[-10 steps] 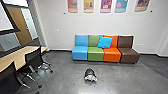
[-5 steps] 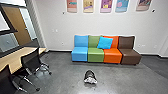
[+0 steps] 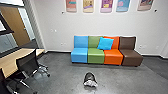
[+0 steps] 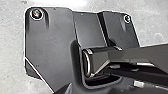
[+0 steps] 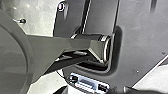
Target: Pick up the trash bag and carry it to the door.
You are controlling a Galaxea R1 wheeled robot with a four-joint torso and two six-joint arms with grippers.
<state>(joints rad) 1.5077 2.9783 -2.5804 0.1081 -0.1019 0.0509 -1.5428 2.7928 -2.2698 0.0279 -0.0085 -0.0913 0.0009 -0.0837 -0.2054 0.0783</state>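
One trash bag (image 3: 90, 81), contents unclear

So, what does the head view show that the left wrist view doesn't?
The head view adds the dark-and-pale bag, coloured seats, a blue cushion, posters, a table and black chairs. The left wrist view adds the robot's dark plate and jointed bar. Both share the grey floor.

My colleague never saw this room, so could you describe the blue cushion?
Along the wall stands a row of coloured seats. Where the green backrest meets the orange one leans a tilted, square cushion. It is smaller and brighter than the blue end seat.
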